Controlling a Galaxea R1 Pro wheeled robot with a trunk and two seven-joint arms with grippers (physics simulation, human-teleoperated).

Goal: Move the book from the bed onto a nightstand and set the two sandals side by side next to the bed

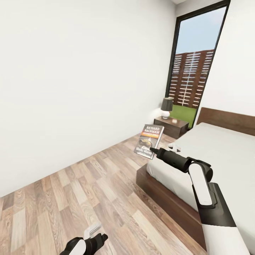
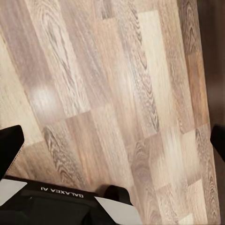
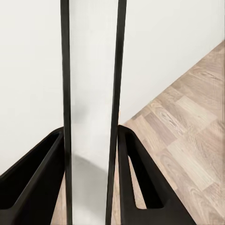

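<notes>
The right gripper reached out over the near corner of the bed, its jaws clamped on the lower edge of the book. The book stood upright in the air above the wood floor, cover facing back toward the robot, white author lettering above an orange band. From the right wrist camera the book appeared edge-on, a pale strip of pages between two dark covers, with the black fingers pressed against either side.

Beyond the book, against the white wall, stood the nightstand with a dark-shaded lamp on top. It sat beside the bed's brown headboard, just before the tall black-framed window.

The left gripper hung low over the bare floor, well apart from the bed. Its jaws stood wide apart, a black fingertip at each side of the left wrist view, with only floor planks between them.
</notes>
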